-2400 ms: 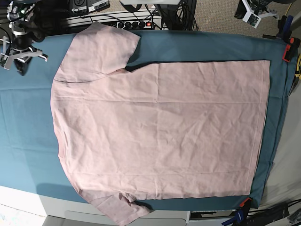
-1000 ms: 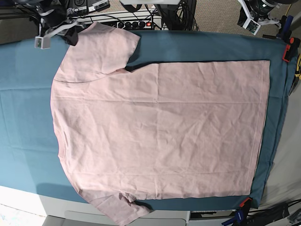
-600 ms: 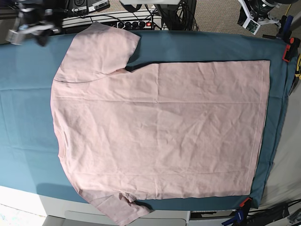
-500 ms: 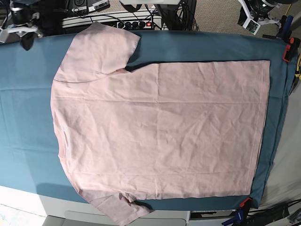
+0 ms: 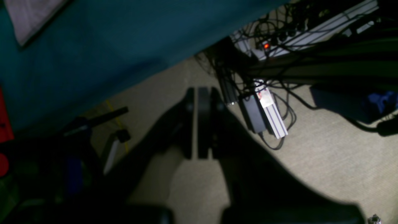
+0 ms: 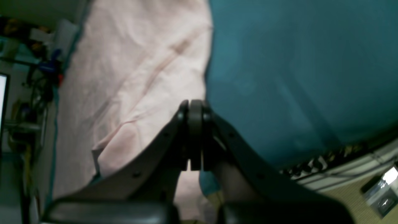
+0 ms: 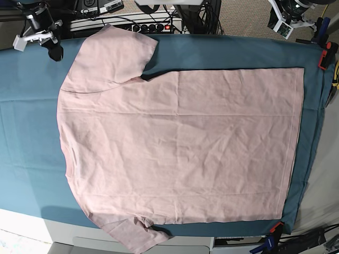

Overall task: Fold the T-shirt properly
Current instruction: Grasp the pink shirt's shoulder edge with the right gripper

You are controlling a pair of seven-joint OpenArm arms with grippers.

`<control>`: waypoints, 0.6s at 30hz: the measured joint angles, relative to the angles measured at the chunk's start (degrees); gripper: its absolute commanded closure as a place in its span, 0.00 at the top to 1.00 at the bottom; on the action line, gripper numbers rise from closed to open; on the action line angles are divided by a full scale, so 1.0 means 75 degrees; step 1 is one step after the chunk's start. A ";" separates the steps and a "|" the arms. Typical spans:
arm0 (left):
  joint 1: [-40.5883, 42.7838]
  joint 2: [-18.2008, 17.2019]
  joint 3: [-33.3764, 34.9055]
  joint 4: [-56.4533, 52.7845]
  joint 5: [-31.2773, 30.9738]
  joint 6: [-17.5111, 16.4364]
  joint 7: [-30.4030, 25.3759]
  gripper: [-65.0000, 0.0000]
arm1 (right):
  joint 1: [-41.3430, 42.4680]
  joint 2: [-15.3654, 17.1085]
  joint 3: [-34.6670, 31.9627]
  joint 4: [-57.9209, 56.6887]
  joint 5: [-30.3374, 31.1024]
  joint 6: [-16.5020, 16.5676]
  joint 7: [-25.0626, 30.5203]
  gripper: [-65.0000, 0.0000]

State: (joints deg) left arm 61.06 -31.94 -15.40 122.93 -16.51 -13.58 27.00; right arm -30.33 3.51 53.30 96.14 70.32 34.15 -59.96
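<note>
Lying T-shirt (image 7: 180,143) just beside closed right hand (image 7: 55,53)

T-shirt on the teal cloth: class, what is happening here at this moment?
A two-armed robot is set to fold the pink T-shirt, which lies spread flat on the teal cloth, with no fold made yet. The right end effector is shut and empty, hanging beside the upper sleeve. The left end effector is shut too, off past the table edge over the floor, holding nothing.
</note>
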 measured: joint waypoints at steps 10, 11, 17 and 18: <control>0.0000 0.0000 0.0000 0.0000 0.0000 0.0000 0.0000 0.05 | -0.0012 0.0000 -0.0393 0.0052 -0.0970 -0.0286 0.0283 0.41; 0.0000 0.0000 0.0000 0.0000 0.0000 0.0000 0.0000 0.05 | -0.0015 0.0000 -0.0460 0.0052 -0.1003 -0.0385 0.0283 0.41; 0.0000 0.0003 0.0000 0.0000 0.0000 0.0000 0.0000 0.05 | 0.0038 0.0017 -0.1265 0.0058 -0.1341 -0.0562 0.0460 0.41; 0.0000 0.0000 0.0000 0.0000 0.0000 0.0000 0.0000 0.05 | 0.0047 0.0017 -0.1387 0.0076 -0.1399 -0.0562 0.0507 0.41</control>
State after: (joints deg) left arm 61.06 -31.94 -15.40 122.93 -16.51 -13.58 27.00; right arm -29.98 3.64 42.89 96.71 59.83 29.93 -56.16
